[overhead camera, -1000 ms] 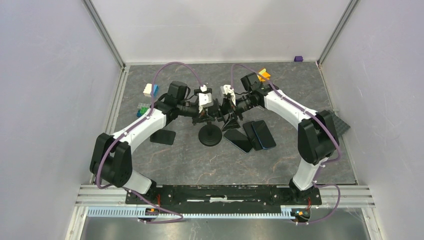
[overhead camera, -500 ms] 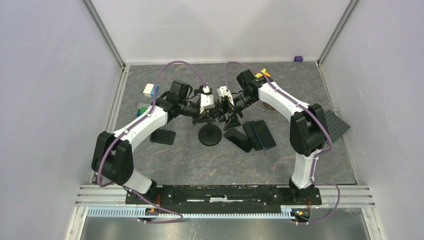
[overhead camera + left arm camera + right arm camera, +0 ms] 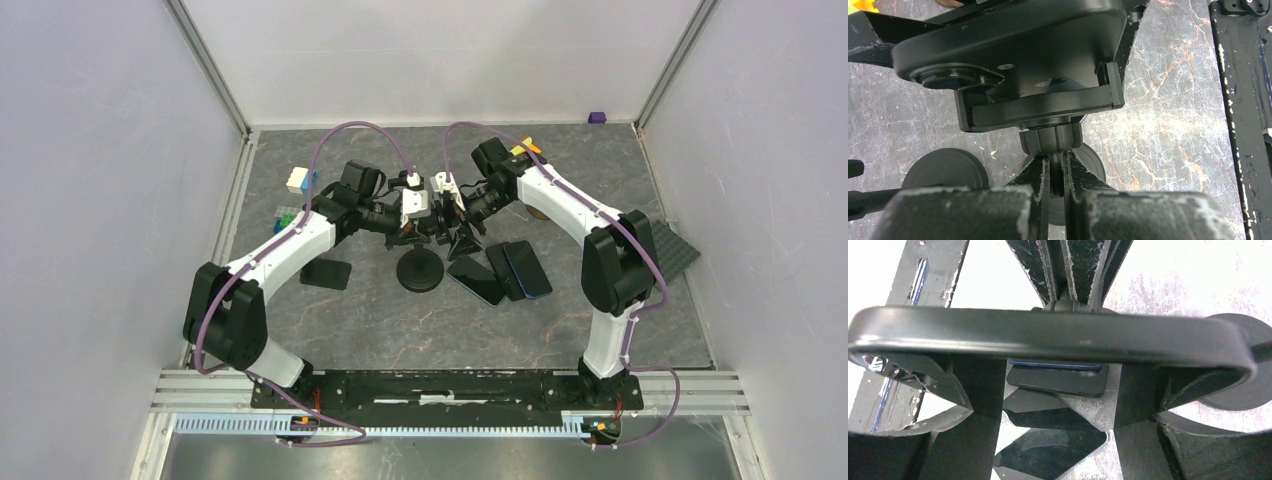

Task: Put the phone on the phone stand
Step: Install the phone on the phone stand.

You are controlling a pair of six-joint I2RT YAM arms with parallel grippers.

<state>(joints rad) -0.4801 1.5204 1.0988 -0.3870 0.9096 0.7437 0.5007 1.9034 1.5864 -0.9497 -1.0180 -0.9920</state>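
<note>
Two arms meet over the phone stand (image 3: 419, 271) mid-table; spare phones (image 3: 527, 268) lie just right of it. Left wrist: phone (image 3: 1013, 40) sits crosswise above the cradle (image 3: 1040, 107), back showing, lens left; left gripper (image 3: 1056, 171) is pinched on the neck (image 3: 1050, 140). Right wrist: the phone is edge-on, running side to side; right gripper (image 3: 1058, 390) is spread wide, and whether it grips I cannot tell.

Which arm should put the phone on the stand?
Right. The right gripper holds the phone against the stand; the left gripper is shut on its stem, steadying it.
</note>
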